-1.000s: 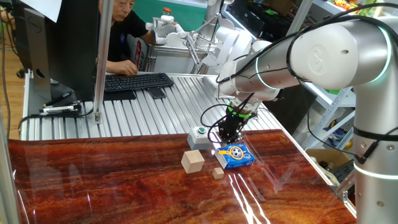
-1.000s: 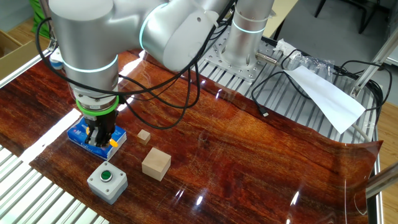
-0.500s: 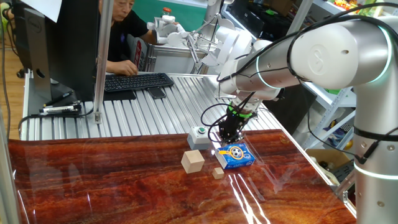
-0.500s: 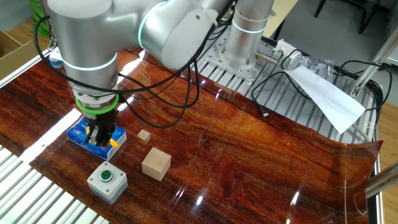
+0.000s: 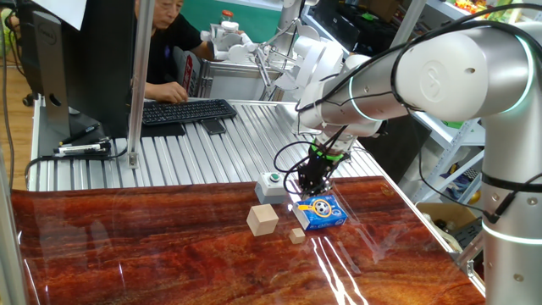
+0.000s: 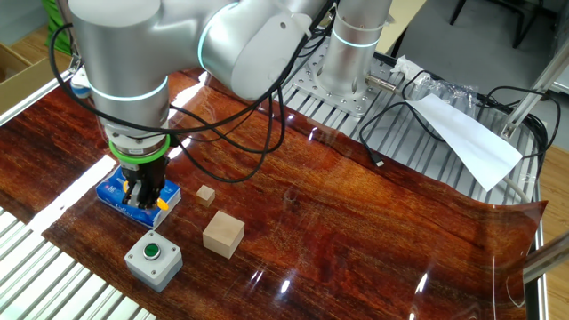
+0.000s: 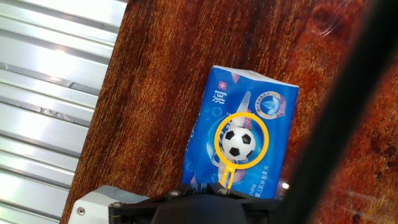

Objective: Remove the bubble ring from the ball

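The ball (image 7: 238,143), white with dark patches, sits on the flat blue pack (image 7: 224,93). The yellow-orange bubble ring (image 7: 217,143) lies around the ball, its stem pointing toward my gripper (image 7: 199,186) at the bottom edge of the hand view. The jaws stand close together just left of the stem. The stem's end is hidden under the gripper body, so I cannot tell whether it is held. In the fixed views my gripper (image 6: 142,196) (image 5: 310,188) is low over the pack (image 6: 110,191) (image 5: 326,213), with an orange bit of the ring (image 6: 163,203) beside the fingers.
A grey box with a green button (image 6: 153,258) (image 5: 271,185) (image 7: 93,202) stands close to the pack. A large wooden cube (image 6: 222,233) (image 5: 262,219) and a small one (image 6: 206,195) (image 5: 296,235) lie nearby. Ribbed metal decking (image 7: 50,93) borders the wooden top.
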Action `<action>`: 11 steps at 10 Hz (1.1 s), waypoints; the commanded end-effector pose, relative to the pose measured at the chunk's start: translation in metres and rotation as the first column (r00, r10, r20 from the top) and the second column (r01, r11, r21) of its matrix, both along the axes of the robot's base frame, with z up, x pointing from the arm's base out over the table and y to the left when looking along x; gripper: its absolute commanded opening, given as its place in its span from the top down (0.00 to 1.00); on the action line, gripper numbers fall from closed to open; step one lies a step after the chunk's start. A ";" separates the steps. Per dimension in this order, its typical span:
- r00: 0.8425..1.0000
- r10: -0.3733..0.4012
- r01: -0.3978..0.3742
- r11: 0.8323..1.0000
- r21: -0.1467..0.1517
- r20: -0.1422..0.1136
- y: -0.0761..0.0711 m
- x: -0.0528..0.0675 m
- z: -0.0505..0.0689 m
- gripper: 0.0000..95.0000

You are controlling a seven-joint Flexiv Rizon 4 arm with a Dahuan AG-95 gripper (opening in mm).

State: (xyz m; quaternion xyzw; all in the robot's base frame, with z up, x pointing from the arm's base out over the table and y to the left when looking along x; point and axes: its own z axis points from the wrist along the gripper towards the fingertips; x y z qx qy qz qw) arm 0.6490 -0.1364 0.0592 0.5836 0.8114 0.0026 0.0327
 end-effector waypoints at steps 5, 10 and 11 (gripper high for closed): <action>0.999 0.036 -0.036 0.999 0.005 0.009 -0.007 -0.022 -0.001 0.80; 0.999 -0.021 0.021 1.000 0.013 0.029 -0.010 -0.024 -0.003 0.80; 0.999 -0.026 0.026 1.000 0.014 0.030 -0.010 -0.024 -0.003 0.80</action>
